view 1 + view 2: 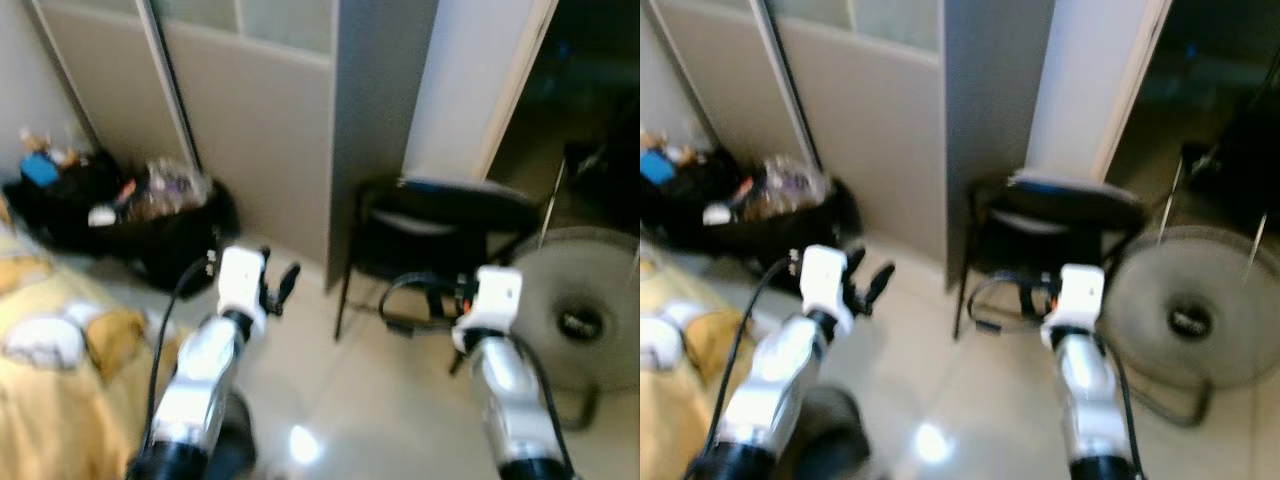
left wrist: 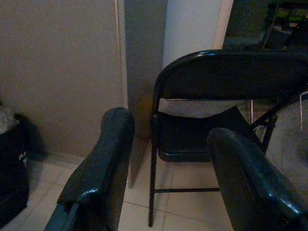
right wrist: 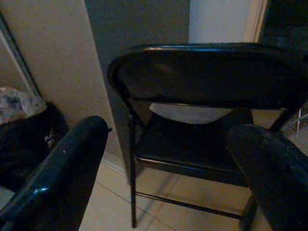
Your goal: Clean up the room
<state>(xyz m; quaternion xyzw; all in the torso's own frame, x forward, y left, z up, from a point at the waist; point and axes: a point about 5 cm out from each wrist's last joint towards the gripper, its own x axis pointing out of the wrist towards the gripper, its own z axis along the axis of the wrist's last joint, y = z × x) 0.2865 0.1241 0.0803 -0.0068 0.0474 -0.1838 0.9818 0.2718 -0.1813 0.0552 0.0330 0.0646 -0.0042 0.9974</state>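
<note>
A black folding chair (image 1: pixel 440 225) stands on the pale tile floor against a grey wall panel, facing away from me. Both arms are raised toward it. My left gripper (image 1: pixel 280 285) hovers open over the floor to the chair's left, nothing between its fingers (image 2: pixel 103 163). My right gripper (image 3: pixel 168 130) is open too, held just behind the chair, with nothing in it. A black bag (image 1: pixel 130 215) stuffed with clutter and plastic wrap sits on the floor at the far left by the sliding door.
A round floor fan (image 1: pixel 580 310) stands to the right of the chair, its tubular stand resting on the tiles. Yellow bedding (image 1: pixel 50 350) fills the lower left. A dark doorway (image 1: pixel 590 90) opens at the upper right. Both eye views are blurred.
</note>
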